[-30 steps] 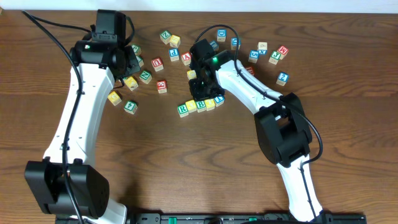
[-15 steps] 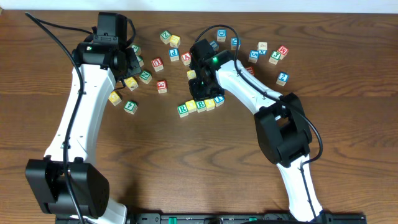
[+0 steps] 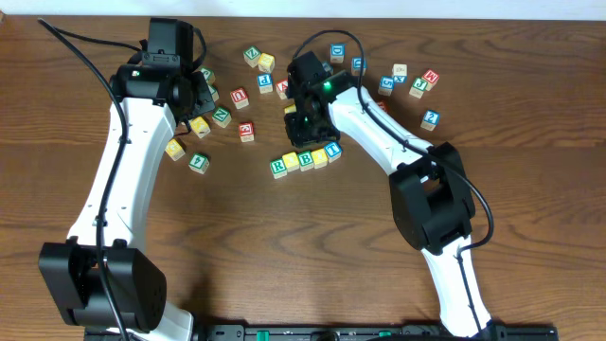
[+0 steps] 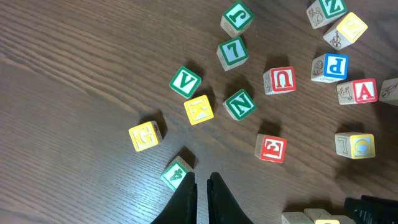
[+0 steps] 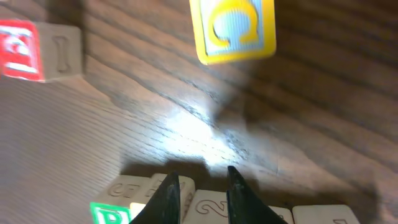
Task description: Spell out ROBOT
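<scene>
On the table (image 3: 284, 246), near its centre, five cubes lie in a close, slightly slanted row: green R cube (image 3: 277, 168), first yellow cube (image 3: 292, 161), green B cube (image 3: 306, 160), second yellow cube (image 3: 320, 157), blue T cube (image 3: 332, 150). The letters on the yellow faces are not legible from overhead. The right gripper (image 5: 200, 177) hovers just above the row, fingers slightly parted, holding nothing. The left gripper (image 4: 200, 180), fingers pressed together and empty, hangs high above scattered cubes well to the left.
</scene>
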Tool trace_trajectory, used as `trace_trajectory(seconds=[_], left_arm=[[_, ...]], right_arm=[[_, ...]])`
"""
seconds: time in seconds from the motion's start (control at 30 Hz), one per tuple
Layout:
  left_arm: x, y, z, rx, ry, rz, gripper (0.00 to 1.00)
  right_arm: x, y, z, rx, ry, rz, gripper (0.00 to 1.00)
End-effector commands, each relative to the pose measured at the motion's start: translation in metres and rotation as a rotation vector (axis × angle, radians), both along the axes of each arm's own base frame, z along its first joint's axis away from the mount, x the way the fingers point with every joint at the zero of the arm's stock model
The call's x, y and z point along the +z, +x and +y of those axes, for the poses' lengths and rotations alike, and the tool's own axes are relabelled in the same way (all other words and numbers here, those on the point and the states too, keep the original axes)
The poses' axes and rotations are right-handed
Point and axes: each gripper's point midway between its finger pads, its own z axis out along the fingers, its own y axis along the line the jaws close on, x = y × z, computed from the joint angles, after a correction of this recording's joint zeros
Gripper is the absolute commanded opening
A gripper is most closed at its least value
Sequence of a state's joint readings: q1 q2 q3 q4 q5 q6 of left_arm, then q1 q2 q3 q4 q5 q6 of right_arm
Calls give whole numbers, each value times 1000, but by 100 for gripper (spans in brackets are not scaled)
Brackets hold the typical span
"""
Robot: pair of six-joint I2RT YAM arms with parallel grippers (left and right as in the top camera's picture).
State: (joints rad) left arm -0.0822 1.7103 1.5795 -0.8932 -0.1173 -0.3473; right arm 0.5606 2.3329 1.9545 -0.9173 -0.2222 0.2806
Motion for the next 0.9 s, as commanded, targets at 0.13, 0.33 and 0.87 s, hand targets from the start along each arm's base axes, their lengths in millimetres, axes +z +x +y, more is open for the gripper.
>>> trace_trajectory(seconds=[0.13, 0.33, 0.87], left_arm=[[-8, -1, -2, 8, -4, 20, 8], [-7, 0, -2, 8, -5, 13, 8], [-6, 2, -2, 7, -6, 5, 8]], right_arm=[[8, 9, 16, 28, 37, -46, 22], [6, 0, 29, 58, 38, -50, 18], [-15, -10, 35, 80, -21, -37, 15]])
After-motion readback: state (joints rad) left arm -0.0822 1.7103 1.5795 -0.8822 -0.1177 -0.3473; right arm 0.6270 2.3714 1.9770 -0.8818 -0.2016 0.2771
